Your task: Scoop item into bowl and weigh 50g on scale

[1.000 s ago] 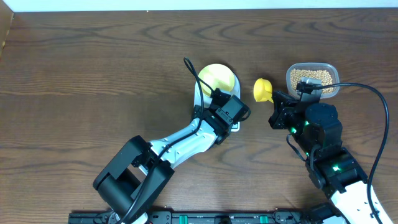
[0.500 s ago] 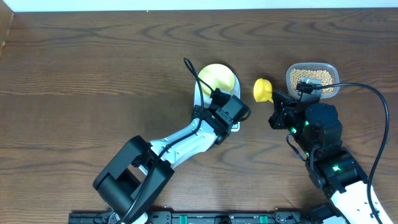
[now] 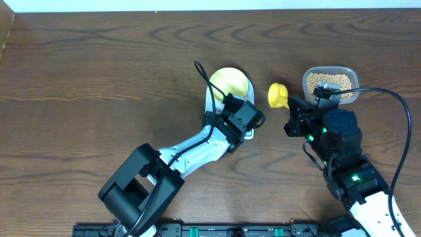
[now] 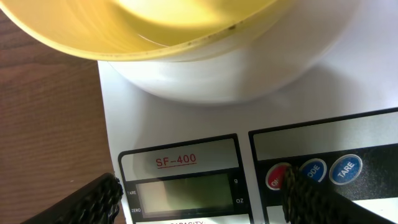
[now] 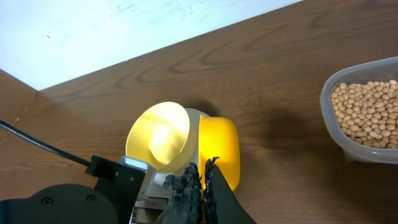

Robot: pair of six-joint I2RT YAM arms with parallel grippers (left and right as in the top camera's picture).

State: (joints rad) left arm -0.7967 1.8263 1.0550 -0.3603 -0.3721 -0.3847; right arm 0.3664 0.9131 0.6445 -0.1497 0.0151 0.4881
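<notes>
The left hand (image 4: 202, 202) hangs wide open and empty over the display end of the white rounded-rectangular digital scale (image 4: 186, 118). The small round pale yellow-green bowl (image 3: 230, 82) sits on that scale. The right hand (image 5: 202, 180), fingers pressed together, grips the bright yellow plastic scoop (image 3: 277, 95) beside the clear rectangular plastic tub (image 5: 348, 146) of small tan beans (image 5: 367, 115).

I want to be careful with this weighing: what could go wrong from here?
1. The open left tool stands right over the display of the scale; a touch would falsify the weight.
2. The display shows no digits: the scale may be off, or not zeroed with the bowl.
3. The scoop in the shut right tool must travel from tub to bowl; beans could spill.
</notes>
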